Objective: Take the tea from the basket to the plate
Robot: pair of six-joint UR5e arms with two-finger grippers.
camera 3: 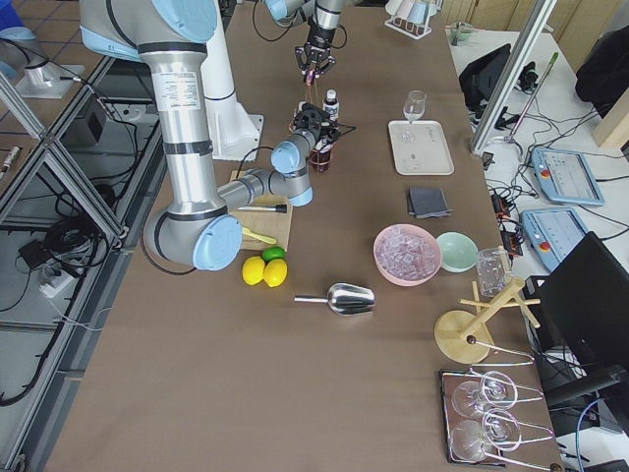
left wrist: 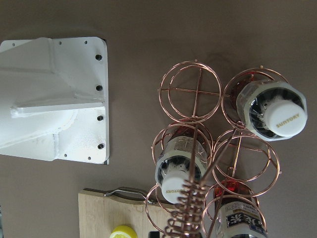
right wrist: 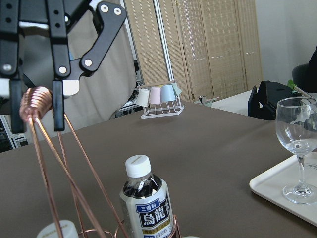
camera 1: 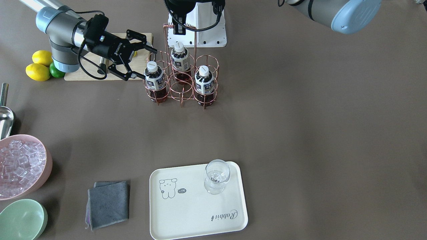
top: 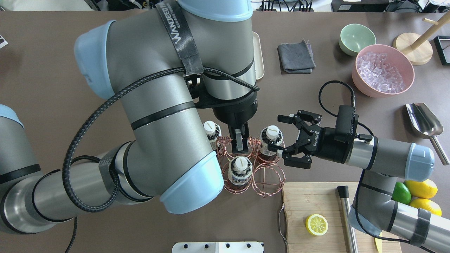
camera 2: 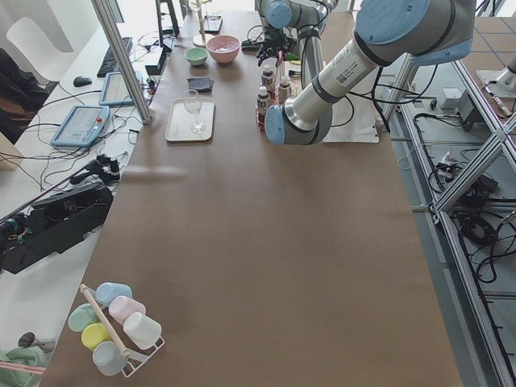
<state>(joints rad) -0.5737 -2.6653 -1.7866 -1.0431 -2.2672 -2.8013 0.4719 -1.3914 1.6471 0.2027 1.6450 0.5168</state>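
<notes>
Three tea bottles stand in the copper wire basket [camera 1: 181, 89]: one on the right arm's side [camera 1: 155, 79], one at the back [camera 1: 180, 58], one on the other side [camera 1: 204, 81]. My left gripper [top: 239, 140] is shut on the top of the basket's handle [right wrist: 35, 99]. My right gripper [top: 280, 135] is open, its fingertips either side of the nearest tea bottle [top: 271, 137], not touching it. The cream plate [camera 1: 196, 226] lies across the table, apart from the basket; in the overhead view my left arm hides most of it.
A wine glass [camera 1: 217, 176] stands on the plate's corner. A grey cloth [camera 1: 108, 203], mint bowl [camera 1: 21, 218], pink bowl of ice [camera 1: 23, 165] and metal scoop [camera 1: 5, 116] lie nearby. Behind my right gripper are a wooden board [top: 316, 200] with a lemon half [top: 316, 225], and whole lemons [camera 1: 38, 66].
</notes>
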